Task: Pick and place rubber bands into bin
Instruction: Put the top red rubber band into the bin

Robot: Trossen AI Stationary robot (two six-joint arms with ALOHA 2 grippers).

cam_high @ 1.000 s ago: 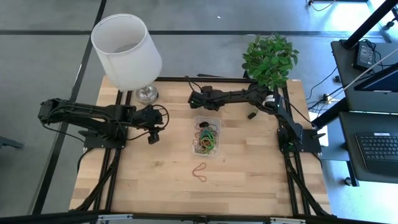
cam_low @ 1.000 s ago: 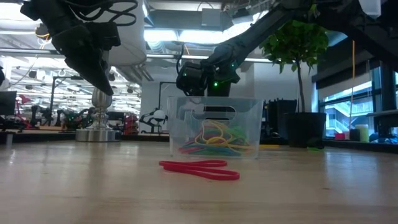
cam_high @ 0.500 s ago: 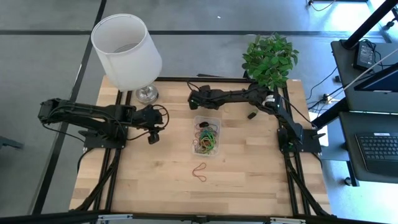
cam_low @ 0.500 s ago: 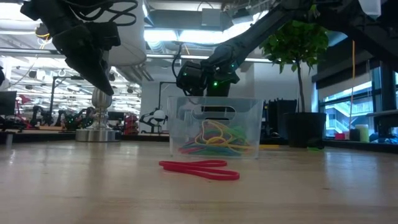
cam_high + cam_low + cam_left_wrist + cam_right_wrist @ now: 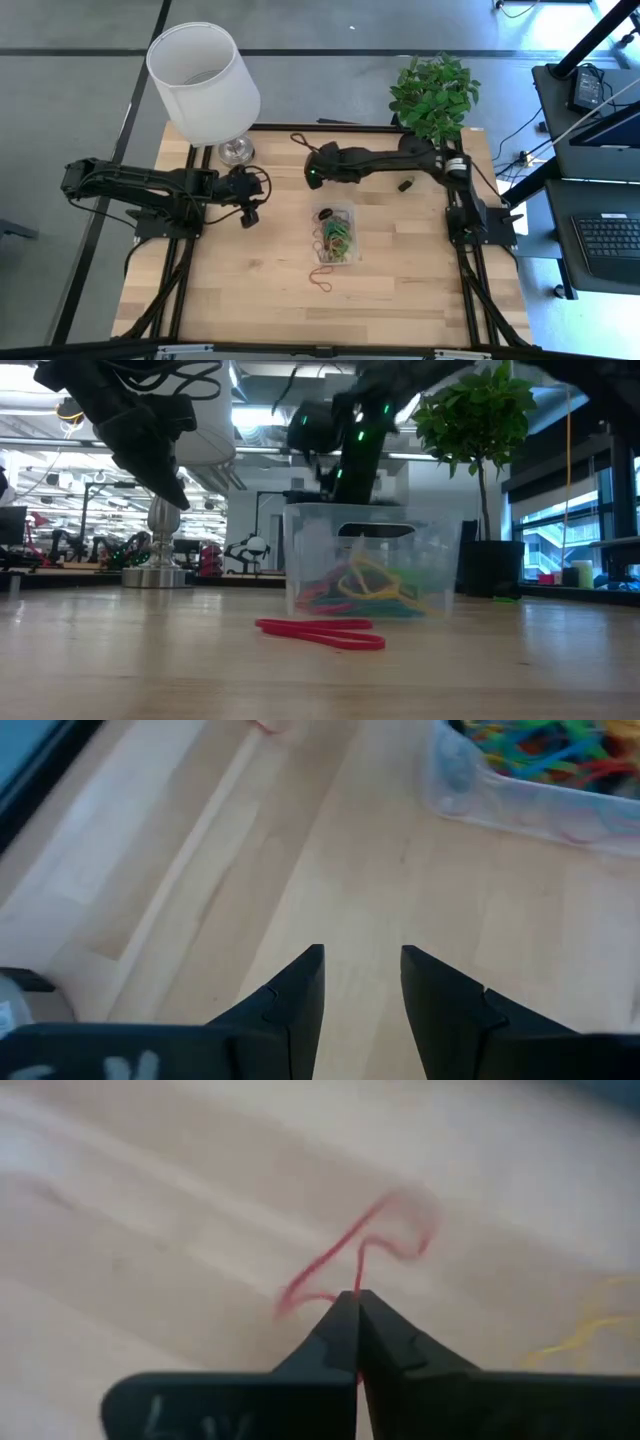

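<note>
red band pinched above the bench, bin waits just off the fingers

the right gripper (image 5: 313, 176) hangs over the back-middle of the bench (image 5: 400, 290), its fingers (image 5: 345, 1325) pressed together on a thin red rubber band (image 5: 350, 1255) that loops out past the tips in the right wrist view. the bin (image 5: 336, 235), clear plastic and already holding a tangle of yellow, green, orange and red rubber bands (image 5: 335, 237), sits on the bench just in front of that gripper, toward the bench's near edge and slightly to the robot's right. judged from here, the drop turns on that short gap: the bin lies ahead of and below the closed fingertips, its long axis running front to back.

a second, looped red band (image 5: 321, 277) lies flat on the wood just beyond the bin's near end, long axis roughly front to back in the high view. the left gripper (image 5: 247, 212) hovers to the bin's left with its fingers (image 5: 300, 985) parted and nothing between them; by my reading neither arm is clearly closer to that loose band.

a white lamp (image 5: 204, 85) and a potted plant (image 5: 433, 95) stand at the back corners. no brand, label or writing can be read anywhere.
</note>
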